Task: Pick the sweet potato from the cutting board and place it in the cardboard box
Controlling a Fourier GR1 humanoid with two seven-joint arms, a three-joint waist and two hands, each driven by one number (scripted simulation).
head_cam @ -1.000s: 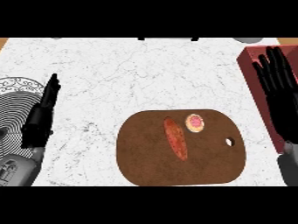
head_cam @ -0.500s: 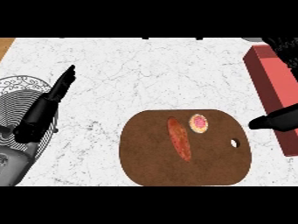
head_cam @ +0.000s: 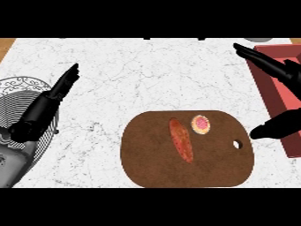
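On the brown cutting board lies the sweet potato, untouched, a round slice just beside it. Right hand hangs spread over the red cardboard box, grasping nothing. Left hand, fingers straight, over the marble worktop.

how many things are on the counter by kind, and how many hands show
cutting board: 1
food items on the board: 2, the sweet potato and a small round pink-topped item
red box at the right edge: 1
patterned plate at the left edge: 1
hands: 2, the left hand and the right hand
total: 7
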